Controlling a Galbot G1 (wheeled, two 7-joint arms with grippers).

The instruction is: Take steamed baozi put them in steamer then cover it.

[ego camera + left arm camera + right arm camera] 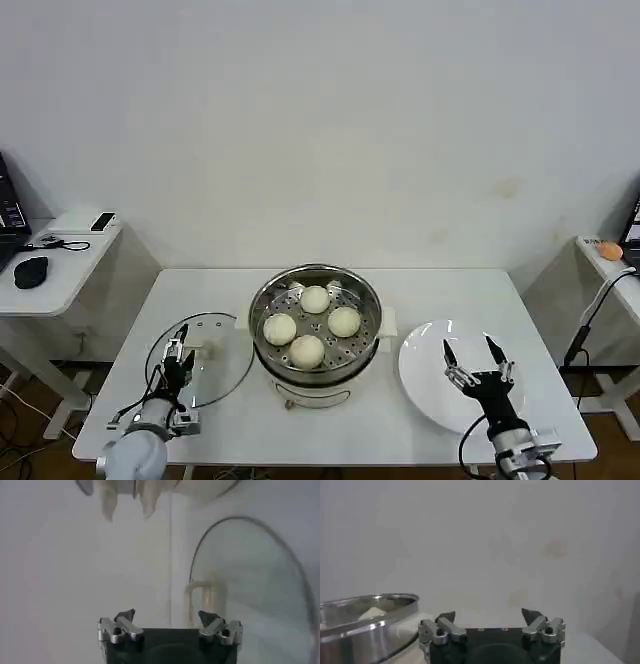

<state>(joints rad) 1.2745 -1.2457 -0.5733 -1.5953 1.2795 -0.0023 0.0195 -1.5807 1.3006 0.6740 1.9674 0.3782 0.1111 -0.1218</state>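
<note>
The steamer (315, 325), a shiny steel pot on a white base, stands uncovered at the table's middle with several cream-white baozi (307, 350) on its perforated tray. The cover (205, 358), a clear glass lid with a white handle (207, 349), lies flat on the table left of the pot. My left gripper (178, 352) hovers open over the lid's left part; in the left wrist view the lid (250, 580) lies just beyond the gripper (167, 617). My right gripper (470, 350) is open above a white plate (425, 385); its wrist view shows the gripper (490, 614), the steamer rim (365, 620) and a baozi (372, 612).
The white plate right of the pot is bare. A side table (60, 270) at the left carries a mouse (31, 270) and a small box. Another side table (610, 262) at the right holds an orange object, and a cable hangs from it. A white wall stands behind the table.
</note>
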